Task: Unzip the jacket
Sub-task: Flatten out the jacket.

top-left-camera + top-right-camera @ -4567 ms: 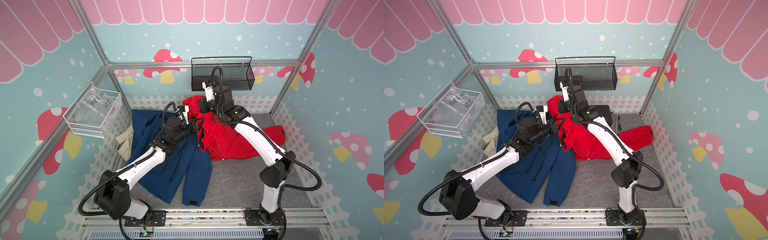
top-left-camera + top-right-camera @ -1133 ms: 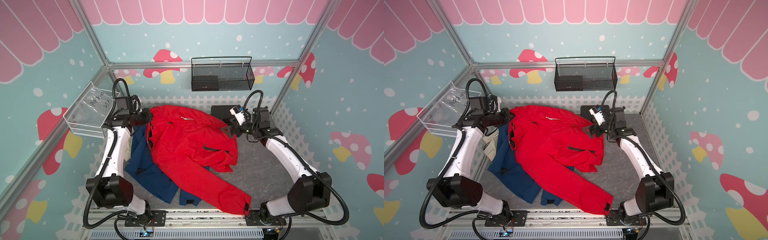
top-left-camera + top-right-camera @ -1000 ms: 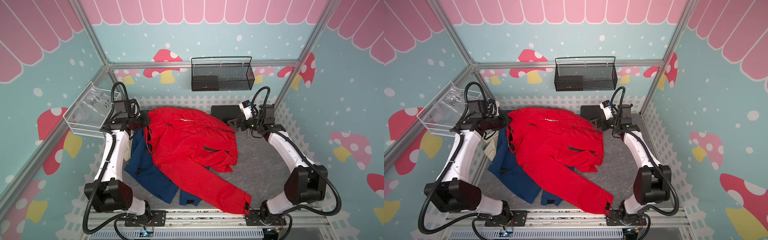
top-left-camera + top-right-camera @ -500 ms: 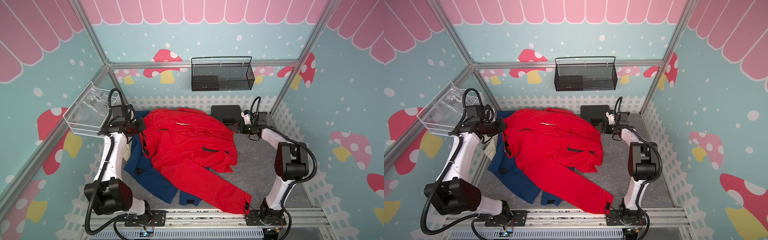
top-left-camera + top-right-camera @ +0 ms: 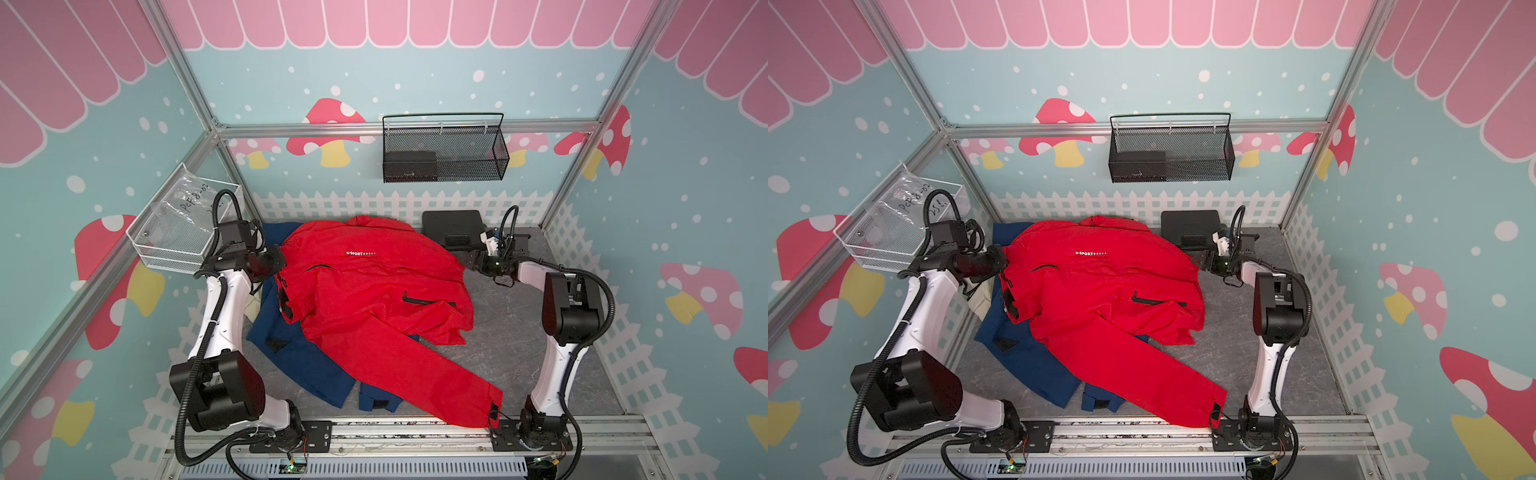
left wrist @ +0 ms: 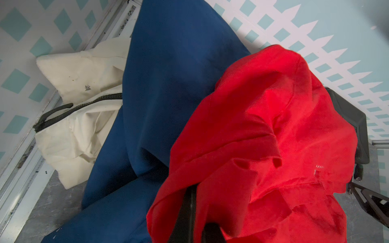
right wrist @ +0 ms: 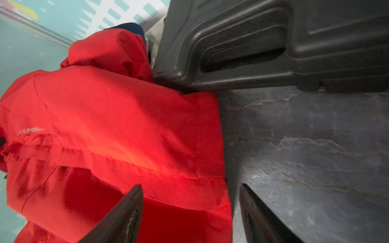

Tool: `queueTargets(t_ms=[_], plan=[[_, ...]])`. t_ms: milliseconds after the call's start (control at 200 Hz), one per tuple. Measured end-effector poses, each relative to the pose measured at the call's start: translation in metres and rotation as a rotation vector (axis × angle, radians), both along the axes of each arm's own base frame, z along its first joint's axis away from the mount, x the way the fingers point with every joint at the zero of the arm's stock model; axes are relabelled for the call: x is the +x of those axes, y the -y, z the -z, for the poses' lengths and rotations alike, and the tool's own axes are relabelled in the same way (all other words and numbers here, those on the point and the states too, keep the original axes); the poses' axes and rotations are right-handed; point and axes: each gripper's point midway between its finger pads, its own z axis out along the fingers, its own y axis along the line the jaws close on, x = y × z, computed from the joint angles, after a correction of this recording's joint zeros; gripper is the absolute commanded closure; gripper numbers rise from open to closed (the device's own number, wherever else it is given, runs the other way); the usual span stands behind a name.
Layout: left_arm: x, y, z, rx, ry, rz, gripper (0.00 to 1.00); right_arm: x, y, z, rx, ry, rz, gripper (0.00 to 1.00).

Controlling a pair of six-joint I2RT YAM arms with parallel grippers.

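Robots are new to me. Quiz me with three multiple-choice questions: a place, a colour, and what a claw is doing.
1. Where does the red jacket lie?
A in the wall basket; B partly over the blue jacket; C in the black case.
2. What colour is the crumpled cloth beside the blue jacket?
A cream; B green; C purple.
3. How is the right claw?
A gripping the blue jacket; B gripping the black case; C open, empty.
Answers: 1 B, blue shows beneath it. 2 A, pale in the left wrist view. 3 C, its jaws stand apart.
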Motion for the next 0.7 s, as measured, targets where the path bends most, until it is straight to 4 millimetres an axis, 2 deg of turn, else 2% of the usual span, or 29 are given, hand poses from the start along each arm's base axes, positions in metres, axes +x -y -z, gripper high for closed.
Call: queueTargets(t_ms=[240,410,550,701], plan=[[0.002,0.0,0.006,-0.012,0.008,0.006,1.0,-0.006,-0.021,0.001,0.07,0.022,-0.072,0.31],[0.0,0.003,0.013,-0.027,0.005,0.016,1.0,-0.005,-0.024,0.005,0.093,0.026,-0.072,0.31],[0.0,0.007,0.01,-0.048,0.021,0.022,1.0,-0.008,-0.018,0.011,0.056,0.028,-0.032,0.2],[-0.001,0.01,0.003,-0.06,0.052,0.029,1.0,-0.015,-0.011,0.01,0.02,0.026,0.01,0.16]])
